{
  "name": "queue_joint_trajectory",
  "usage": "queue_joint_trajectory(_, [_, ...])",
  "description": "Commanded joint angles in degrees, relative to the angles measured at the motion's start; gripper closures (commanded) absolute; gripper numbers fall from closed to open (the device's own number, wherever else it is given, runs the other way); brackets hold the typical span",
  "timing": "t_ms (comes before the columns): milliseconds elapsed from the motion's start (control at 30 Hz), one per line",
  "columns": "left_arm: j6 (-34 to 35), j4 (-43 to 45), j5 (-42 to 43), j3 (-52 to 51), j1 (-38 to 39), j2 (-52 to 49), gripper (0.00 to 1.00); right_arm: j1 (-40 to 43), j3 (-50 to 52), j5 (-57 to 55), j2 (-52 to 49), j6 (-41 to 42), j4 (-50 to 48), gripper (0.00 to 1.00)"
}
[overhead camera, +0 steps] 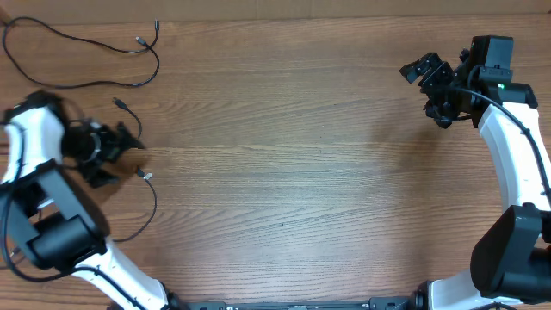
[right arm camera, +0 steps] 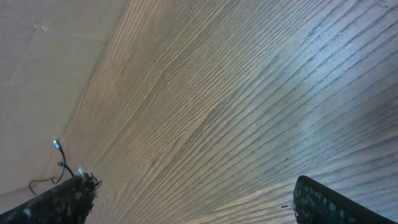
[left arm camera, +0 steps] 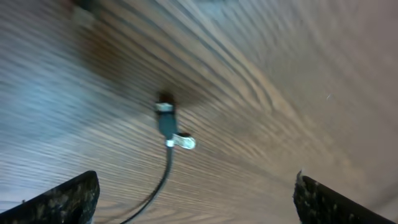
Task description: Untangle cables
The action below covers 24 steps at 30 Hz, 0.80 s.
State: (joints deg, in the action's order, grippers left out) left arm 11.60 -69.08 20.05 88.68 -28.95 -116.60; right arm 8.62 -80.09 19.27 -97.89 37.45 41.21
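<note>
1. Left gripper spread wide, empty; plug just ahead, untouched.
2. Right gripper wide, empty, well apart.
3. Other cable lies separate, far-left corner.
4. Likely step: pinch plug, drag clear.

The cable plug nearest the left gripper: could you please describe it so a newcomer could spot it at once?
Go to the left side of the wooden table, beside the open left gripper. A thin black cable curves up there and ends in the plug. It is the cable end with a small whitish tag and a bright silver tip.
</note>
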Motion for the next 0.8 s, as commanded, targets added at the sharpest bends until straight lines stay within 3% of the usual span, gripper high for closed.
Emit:
queue_joint_trajectory(0, [0.85,-1.86,-6.73,-0.46,3.63,1.92,0.01,0.17,-0.66,-0.39,0.59,-0.46,-0.15,0.00])
queue_joint_trajectory(233, [0.87,-4.46,-8.09,-3.54,4.39,15.47,0.01,0.17,-0.66,-0.37,0.59,-0.46,-0.15,0.00])
queue_joint_trajectory(400, [0.94,2.19,-9.55,-18.23,4.76,28.63,0.00,0.17,-0.66,-0.39,0.59,-0.46,-0.15,0.00])
queue_joint_trajectory(500, [2.38,7.76,-10.40,-26.01,4.79,30.21,0.01,0.17,-0.66,-0.37,0.59,-0.46,-0.15,0.00])
queue_joint_trajectory(600, [2.36,16.63,-10.88,-32.92,4.79,29.14,0.14,0.17,-0.66,-0.39,0.59,-0.46,-0.15,0.00])
queue_joint_trajectory(767, [1.07,23.63,-13.42,-38.51,4.79,27.36,0.14,0.17,-0.66,-0.37,0.59,-0.46,-0.15,0.00])
